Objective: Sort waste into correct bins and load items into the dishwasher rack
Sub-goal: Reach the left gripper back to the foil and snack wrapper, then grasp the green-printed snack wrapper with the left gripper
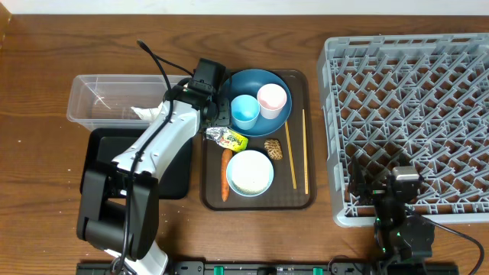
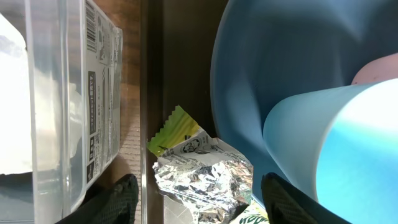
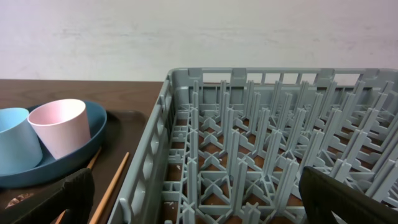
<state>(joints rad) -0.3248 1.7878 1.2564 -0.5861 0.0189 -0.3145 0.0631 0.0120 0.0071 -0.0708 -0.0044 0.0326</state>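
The crumpled silver-yellow wrapper (image 1: 227,138) (image 2: 202,177) lies on the brown serving tray, just below the dark blue plate (image 1: 260,95) (image 2: 261,81). My left gripper (image 1: 216,114) (image 2: 202,208) is open above it, one finger on each side and neither touching. White crumpled paper (image 1: 145,113) lies in the clear tub (image 1: 114,99) (image 2: 68,106). On the plate stand the light blue cup (image 1: 244,111) and the pinkish cup (image 1: 272,99). My right gripper (image 1: 382,187) (image 3: 199,205) hangs open and empty over the near left edge of the grey rack (image 1: 412,114) (image 3: 267,143).
The serving tray (image 1: 256,200) also holds a carrot (image 1: 226,174), a white bowl (image 1: 250,173), a brown lump (image 1: 273,149) and two chopsticks (image 1: 290,156). The black tray (image 1: 99,164) lies under my left arm, in front of the tub.
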